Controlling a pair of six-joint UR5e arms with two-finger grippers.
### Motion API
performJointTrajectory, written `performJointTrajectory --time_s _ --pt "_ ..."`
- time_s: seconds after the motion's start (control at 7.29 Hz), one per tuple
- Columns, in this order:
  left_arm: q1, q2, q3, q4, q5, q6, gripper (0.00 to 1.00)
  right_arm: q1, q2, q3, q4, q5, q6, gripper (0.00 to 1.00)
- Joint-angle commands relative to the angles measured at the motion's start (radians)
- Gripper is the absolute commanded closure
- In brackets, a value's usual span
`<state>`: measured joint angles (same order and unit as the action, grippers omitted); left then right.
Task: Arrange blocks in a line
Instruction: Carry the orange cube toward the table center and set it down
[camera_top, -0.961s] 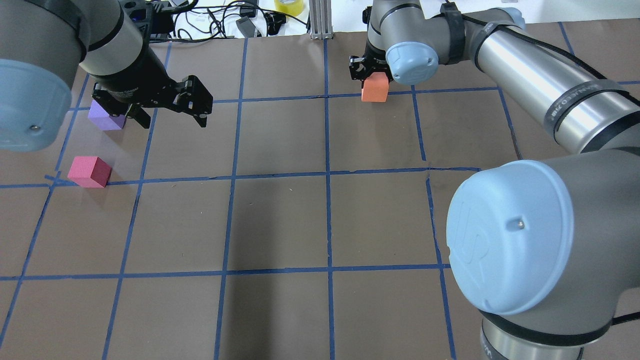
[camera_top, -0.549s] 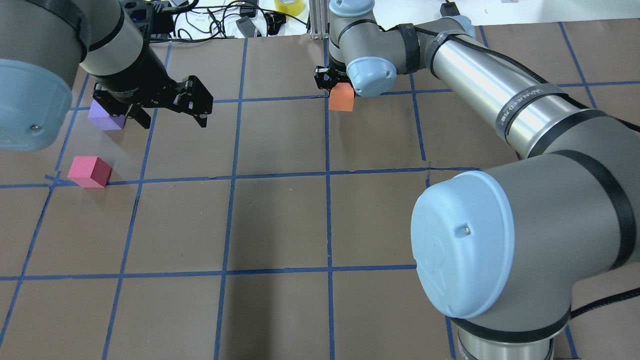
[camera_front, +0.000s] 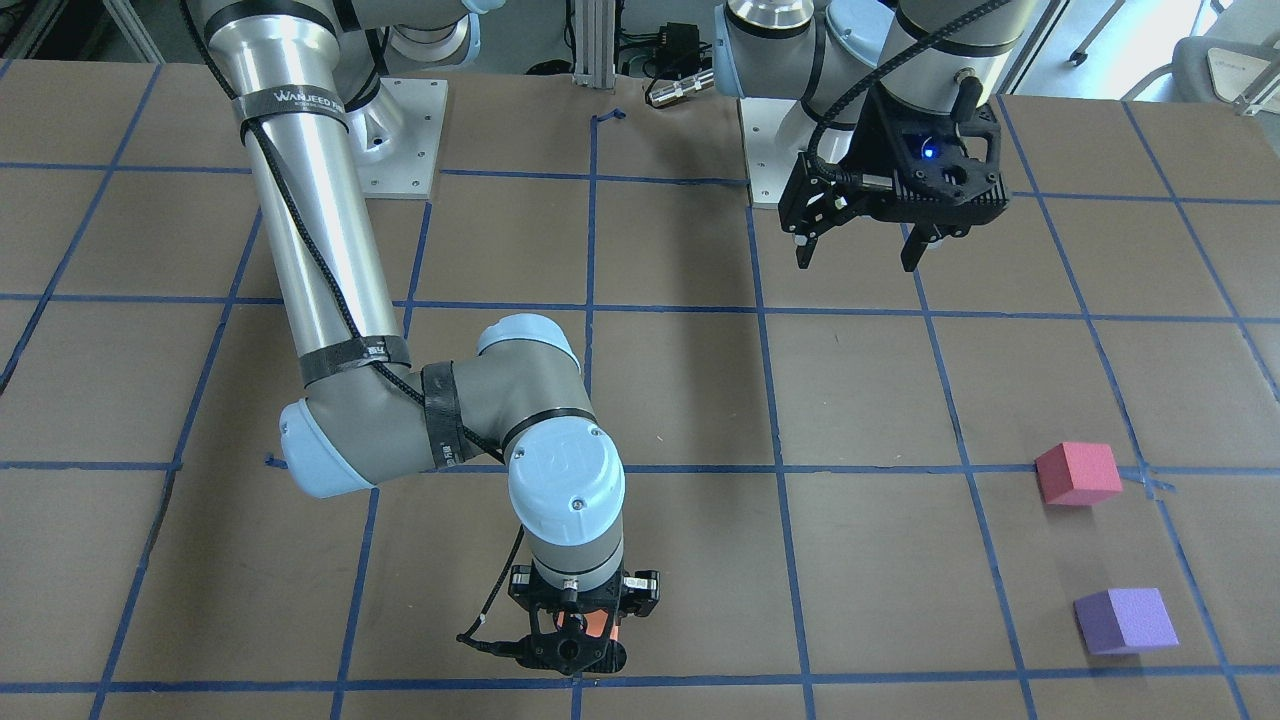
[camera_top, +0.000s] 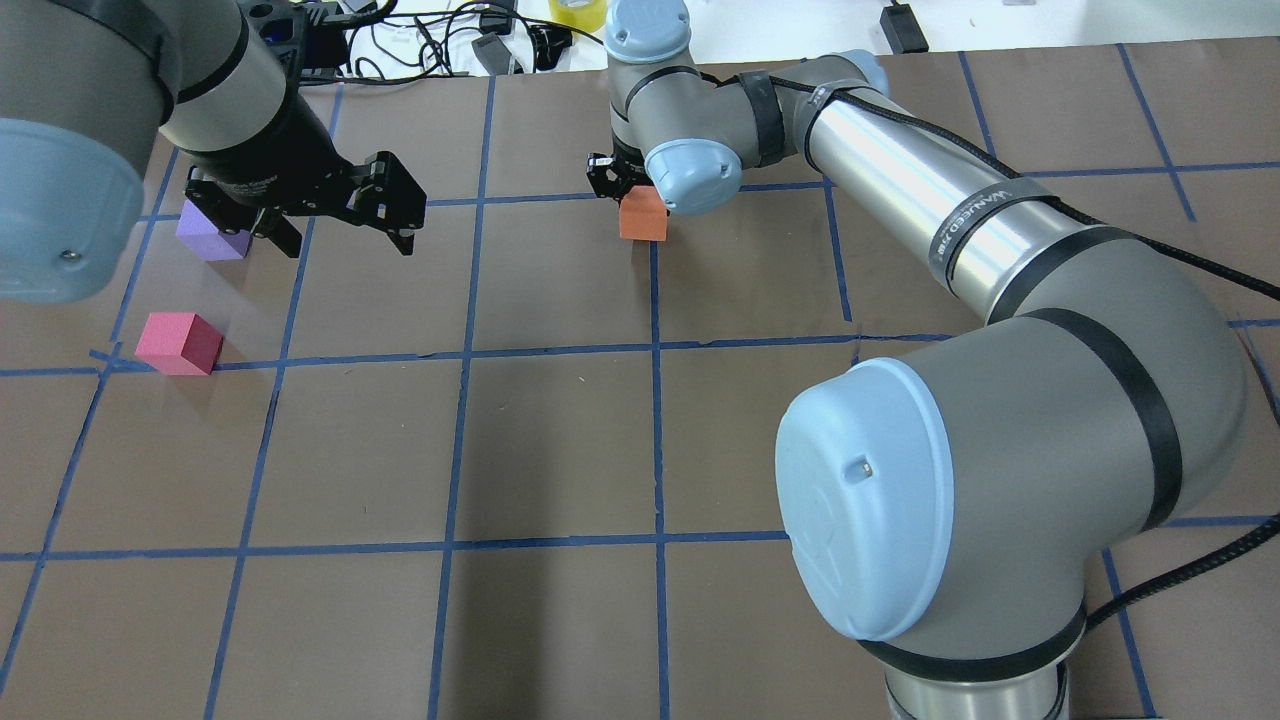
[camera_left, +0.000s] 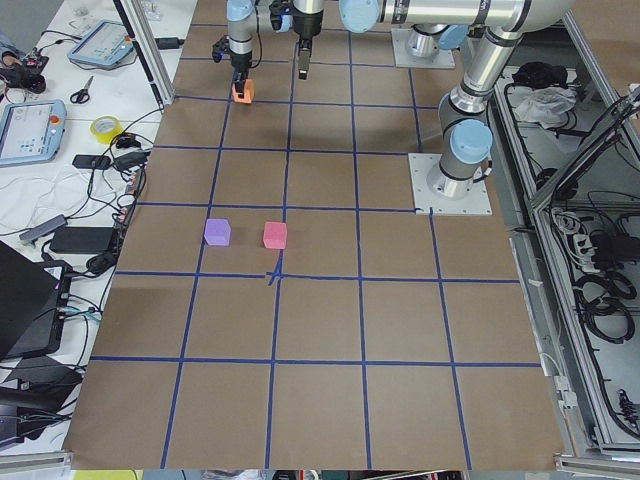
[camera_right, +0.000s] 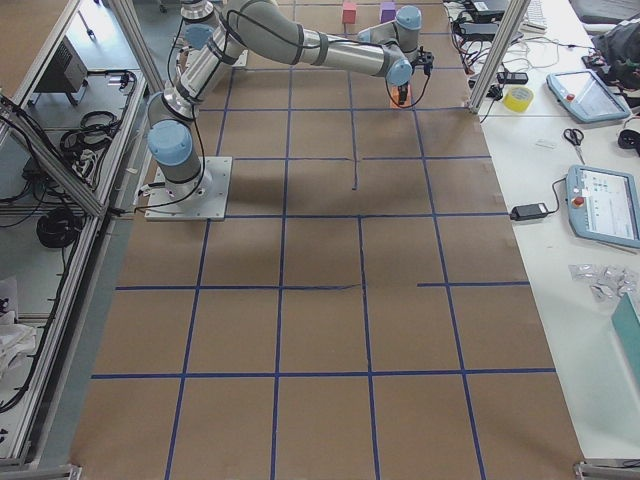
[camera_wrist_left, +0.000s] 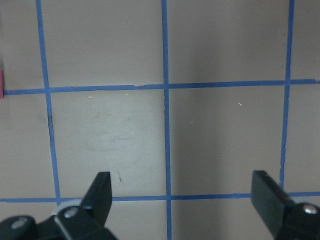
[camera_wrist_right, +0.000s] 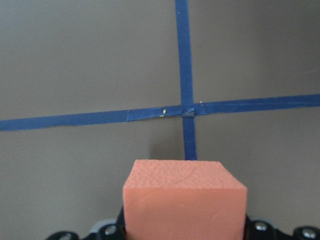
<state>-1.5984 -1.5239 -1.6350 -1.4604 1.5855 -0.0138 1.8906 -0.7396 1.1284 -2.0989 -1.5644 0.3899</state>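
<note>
My right gripper (camera_top: 628, 198) is shut on the orange block (camera_top: 643, 217) and holds it low over a blue tape crossing at the far middle of the table. The block fills the bottom of the right wrist view (camera_wrist_right: 185, 200). The pinkish-red block (camera_top: 180, 343) lies at the left on a tape line. The purple block (camera_top: 212, 236) lies beyond it, partly hidden by my left gripper (camera_top: 345, 235). That gripper is open and empty above the table, and bare paper shows between its fingers (camera_wrist_left: 100, 192). In the front view the pinkish-red block (camera_front: 1077, 473) and the purple block (camera_front: 1125, 620) lie apart.
Brown paper with a blue tape grid (camera_top: 655, 345) covers the table. Cables (camera_top: 450, 40) and a yellow tape roll (camera_top: 578, 10) lie past the far edge. The arms' base plates (camera_front: 400, 140) are on the robot's side.
My right arm has carried the orange block leftward along the far tape line, by a little over half a grid square. My left arm and the other two blocks have not moved.
</note>
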Motion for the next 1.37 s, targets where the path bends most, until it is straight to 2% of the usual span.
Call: performJointTrajectory --time_s 0.0,0.14,0.27,0.41,0.55,0.69,0.96,1.24 --pt "0.0 0.001 0.0 0.0 0.001 0.0 0.0 0.016 0.017 0.001 0.0 0.003 0.004 0.87" --pt "0.0 0.001 0.0 0.0 0.001 0.0 0.0 0.019 0.019 0.001 0.0 0.0 0.004 0.82" --pt "0.0 -0.001 0.0 0.0 0.001 0.0 0.0 0.021 0.019 0.002 0.0 0.007 0.006 0.73" --pt "0.0 -0.001 0.0 0.0 0.001 0.0 0.0 0.021 0.019 0.004 0.0 0.007 0.007 0.58" --pt "0.0 -0.002 0.0 0.0 -0.001 0.0 0.0 0.022 0.02 0.007 -0.001 0.001 0.009 0.15" --pt "0.0 -0.002 0.0 0.0 0.001 0.0 0.0 0.022 0.017 0.007 0.0 0.0 0.01 0.0" --pt "0.0 -0.001 0.001 0.0 0.001 0.0 0.0 0.022 0.013 0.007 0.005 0.006 0.029 0.0" --pt "0.0 -0.002 0.0 0.0 -0.001 0.0 0.0 0.022 -0.068 0.01 0.036 0.011 0.069 0.0"
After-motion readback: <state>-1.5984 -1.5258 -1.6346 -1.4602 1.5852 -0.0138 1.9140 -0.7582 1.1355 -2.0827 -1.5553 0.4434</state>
